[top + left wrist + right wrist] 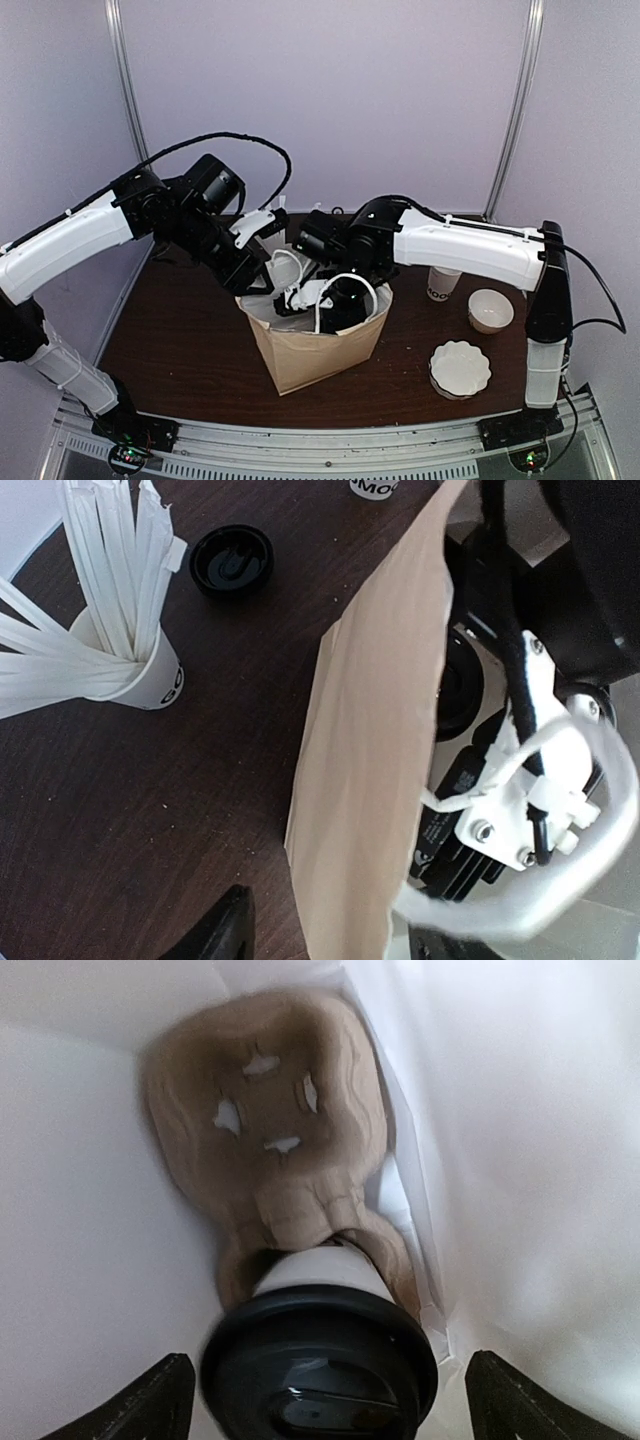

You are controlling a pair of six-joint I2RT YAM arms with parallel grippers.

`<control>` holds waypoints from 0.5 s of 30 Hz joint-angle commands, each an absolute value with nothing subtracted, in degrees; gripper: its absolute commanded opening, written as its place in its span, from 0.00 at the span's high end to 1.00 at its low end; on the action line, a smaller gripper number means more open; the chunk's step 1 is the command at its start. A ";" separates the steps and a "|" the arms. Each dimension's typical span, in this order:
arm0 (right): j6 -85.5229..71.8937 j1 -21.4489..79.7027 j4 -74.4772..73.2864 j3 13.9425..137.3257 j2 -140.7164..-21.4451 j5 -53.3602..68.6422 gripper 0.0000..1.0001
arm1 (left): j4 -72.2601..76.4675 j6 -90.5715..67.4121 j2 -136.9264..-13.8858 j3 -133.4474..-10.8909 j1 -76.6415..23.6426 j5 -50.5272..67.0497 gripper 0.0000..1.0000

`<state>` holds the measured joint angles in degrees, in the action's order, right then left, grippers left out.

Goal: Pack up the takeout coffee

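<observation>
The takeout coffee (330, 1275), a white cup under a black lid (318, 1365), stands inside the brown paper bag (315, 350) in a socket of a brown cardboard cup carrier (268, 1110). My right gripper (335, 1405) reaches down into the bag and is open; its fingertips (160, 1400) stand clear of the lid on both sides. In the top view the right gripper (335, 300) is inside the bag's mouth. My left gripper (330, 940) straddles the bag's left wall (370, 760), one finger outside and one inside, with a gap to the paper. From above, the left gripper (258, 280) sits at the bag's left rim.
A white cup full of white straws (150, 675) and a loose black lid (232, 560) sit behind the bag. Right of the bag are a lidless white cup (443, 283), a white bowl (490, 310) and a stack of fluted white dishes (460, 368). The bag's white handle (560, 880) loops near my right arm.
</observation>
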<state>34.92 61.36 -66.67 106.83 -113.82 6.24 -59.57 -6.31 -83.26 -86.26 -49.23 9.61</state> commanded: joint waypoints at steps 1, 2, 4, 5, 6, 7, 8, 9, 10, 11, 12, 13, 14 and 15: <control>33.30 61.85 -70.29 111.35 -113.82 4.75 0.01 | -57.79 -5.19 -82.33 -87.45 -49.21 11.97 0.43; 33.11 61.96 -70.62 112.05 -113.70 4.72 0.01 | -57.75 -5.09 -82.30 -87.39 -49.22 12.14 0.43; 32.76 62.15 -71.59 113.47 -113.52 4.59 0.00 | -57.37 -5.05 -82.20 -87.09 -49.22 12.10 0.43; 32.66 62.26 -72.25 114.32 -113.43 4.65 0.01 | -57.31 -4.89 -82.18 -86.96 -49.22 12.13 0.43; 32.61 62.37 -72.71 114.95 -113.23 4.55 0.01 | -57.34 -4.73 -82.32 -86.85 -49.22 12.00 0.43; 32.65 62.61 -72.88 115.19 -112.72 4.42 0.01 | -57.31 -4.60 -82.46 -86.84 -49.22 11.63 0.43; 32.80 62.78 -72.81 115.10 -112.03 4.24 0.00 | -57.31 -4.57 -82.56 -86.84 -49.22 11.39 0.43; 33.02 62.95 -72.65 115.12 -111.31 4.07 0.01 | -57.30 -4.57 -82.68 -86.84 -49.22 11.09 0.43; 33.31 63.13 -72.73 115.34 -110.66 4.00 0.01 | -57.23 -4.58 -82.69 -86.91 -49.22 10.91 0.44; 33.76 63.19 -72.89 115.66 -110.01 4.52 0.00 | -57.28 -4.57 -82.73 -87.04 -49.22 10.70 0.45; 34.45 63.29 -73.45 115.97 -109.20 5.56 0.01 | -57.25 -4.56 -82.64 -87.21 -49.14 10.62 0.47; 35.23 63.33 -73.85 116.05 -108.55 6.75 0.01 | -57.11 -4.42 -82.64 -87.39 -49.09 10.84 0.51; 35.81 63.30 -74.14 116.21 -107.95 7.69 0.01 | -57.06 -4.28 -82.61 -87.63 -49.05 11.25 0.54; 36.68 63.31 -74.70 116.26 -107.47 9.27 0.01 | -56.92 -4.30 -82.48 -87.85 -49.04 11.56 0.57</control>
<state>34.48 62.78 -72.79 113.54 -112.66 5.78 -58.85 -5.39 -83.13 -86.26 -49.21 11.11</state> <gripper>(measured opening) 0.994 0.478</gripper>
